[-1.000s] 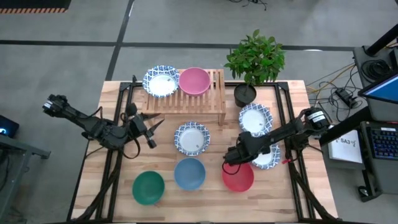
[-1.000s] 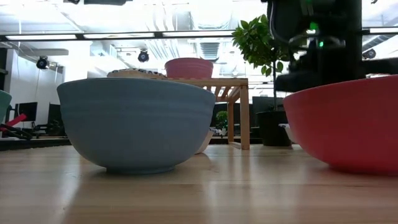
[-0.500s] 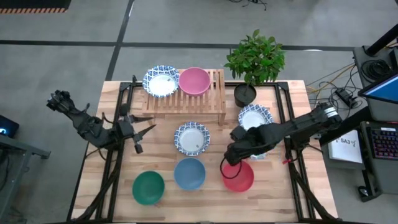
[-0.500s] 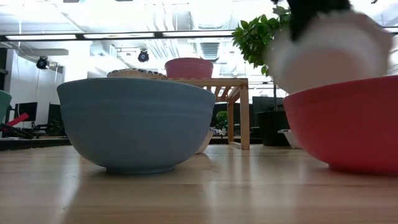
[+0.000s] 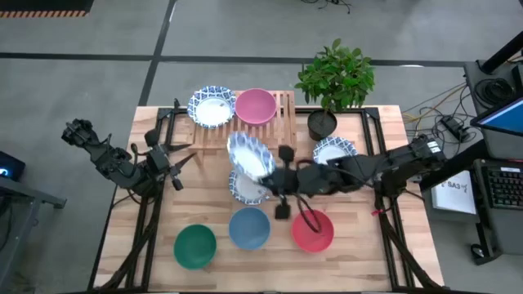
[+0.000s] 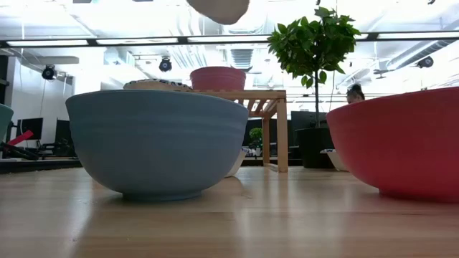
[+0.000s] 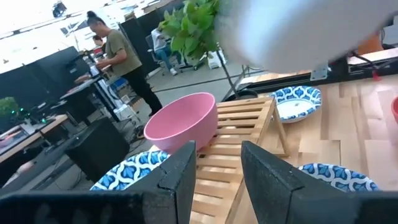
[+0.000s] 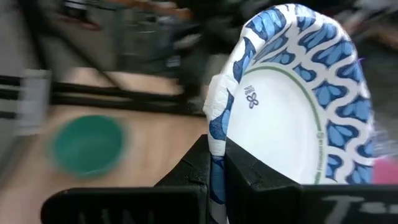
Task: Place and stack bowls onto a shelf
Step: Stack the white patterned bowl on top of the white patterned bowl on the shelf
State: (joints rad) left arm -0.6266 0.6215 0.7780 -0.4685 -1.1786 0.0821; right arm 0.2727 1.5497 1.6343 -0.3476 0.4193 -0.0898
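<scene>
A: Where is the right gripper (image 5: pixel 270 173) seen, and what is held in it?

B: It is reached across the middle of the table (image 5: pixel 384 253), in front of the shelf (image 5: pixel 282 131). Its fingers are clamped on the rim of a white bowl with a blue patterned rim (image 5: pixel 249 155), which is carried tilted in the air above another patterned bowl (image 5: pixel 242 189) lying on the table. In the right wrist view the rim of the held bowl (image 8: pixel 292 112) is pinched between the two dark fingers (image 8: pixel 199 165).

A: And the left gripper (image 5: pixel 181 160)?

B: It is kept at the left side of the table, near the shelf's left end. Its fingers (image 7: pixel 180 174) are spread apart, with nothing between them.

A: What is placed on the shelf?

B: A patterned bowl (image 5: pixel 211 107) and a pink bowl (image 5: pixel 256 106) are set side by side on the slatted top, the patterned one at the left end.

A: Where are the other bowls found?

B: A green bowl (image 5: pixel 195 246), a blue bowl (image 5: pixel 249 228) and a red bowl (image 5: pixel 314 232) are lined up along the front of the table. One more patterned bowl (image 5: pixel 333 150) is seen on the right, just in front of the potted plant (image 5: pixel 335 77), partly hidden by the right arm.

A: Is anyone seen beyond the table?

B: A person (image 7: pixel 121 53) is shown standing at a desk in the left wrist view.
</scene>
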